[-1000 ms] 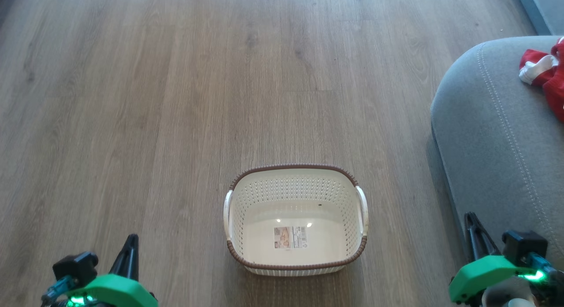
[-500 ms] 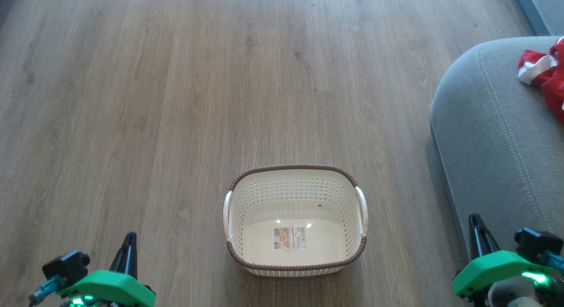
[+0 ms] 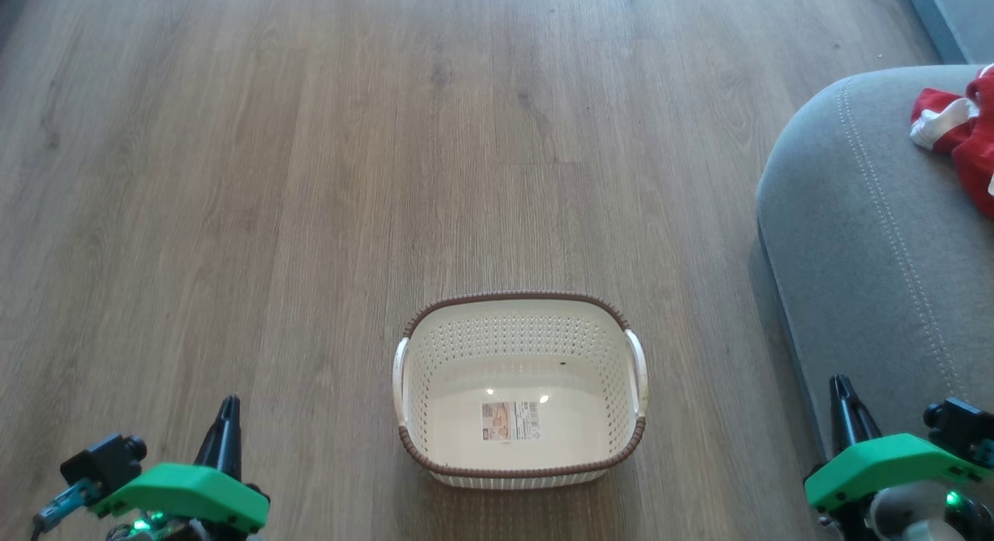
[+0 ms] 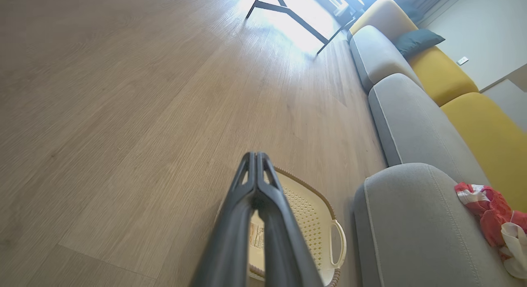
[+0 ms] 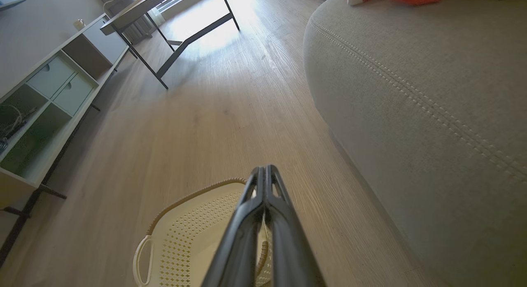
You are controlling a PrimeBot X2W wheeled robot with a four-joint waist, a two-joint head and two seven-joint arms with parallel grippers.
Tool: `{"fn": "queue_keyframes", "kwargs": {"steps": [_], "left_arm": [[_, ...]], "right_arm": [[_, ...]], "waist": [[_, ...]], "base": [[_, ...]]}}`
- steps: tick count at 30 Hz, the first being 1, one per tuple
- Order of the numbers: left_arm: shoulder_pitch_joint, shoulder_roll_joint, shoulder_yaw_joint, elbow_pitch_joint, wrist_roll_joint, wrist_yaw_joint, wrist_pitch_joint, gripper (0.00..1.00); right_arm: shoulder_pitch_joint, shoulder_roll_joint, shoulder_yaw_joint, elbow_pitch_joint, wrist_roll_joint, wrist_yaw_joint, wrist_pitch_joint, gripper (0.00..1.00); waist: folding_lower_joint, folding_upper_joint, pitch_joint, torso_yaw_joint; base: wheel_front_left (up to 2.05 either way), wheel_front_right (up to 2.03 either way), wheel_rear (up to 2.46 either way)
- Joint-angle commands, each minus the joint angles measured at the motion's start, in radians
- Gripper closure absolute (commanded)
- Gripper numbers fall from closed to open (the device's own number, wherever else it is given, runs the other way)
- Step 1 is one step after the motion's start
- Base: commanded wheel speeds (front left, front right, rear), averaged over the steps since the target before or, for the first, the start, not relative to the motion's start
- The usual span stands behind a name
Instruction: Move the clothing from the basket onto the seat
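The cream laundry basket stands empty on the wooden floor, only its label showing inside. The red and white clothing lies bunched on the grey seat cushion, well to its right (the job looks done). The left hand and right hand sit low on either side of the basket, fingers pressed together, gripping nothing.

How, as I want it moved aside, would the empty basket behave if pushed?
Probably slides easily: the basket is empty perforated plastic on smooth wooden floor. Likely holds its shape; a push at the rim might tip it.
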Motion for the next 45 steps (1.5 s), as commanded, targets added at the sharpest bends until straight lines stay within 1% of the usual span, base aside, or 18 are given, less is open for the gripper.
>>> {"fn": "queue_keyframes", "kwargs": {"steps": [1, 45], "left_arm": [[-0.052, 0.005, 0.030, -0.035, -0.023, -0.007, 0.006, 1.00], [-0.091, -0.048, 0.113, -0.087, -0.434, -0.019, 0.130, 1.00]], "right_arm": [[-0.050, -0.001, -0.007, -0.034, 0.029, 0.002, 0.010, 1.00], [-0.093, 0.037, -0.057, -0.041, 0.525, 0.005, 0.134, 1.00]], "waist": [[0.0000, 0.0000, 0.000, 0.000], [0.0000, 0.0000, -0.010, -0.006]], "base": [[0.00, 0.00, 0.00], [0.00, 0.00, 0.00]]}}
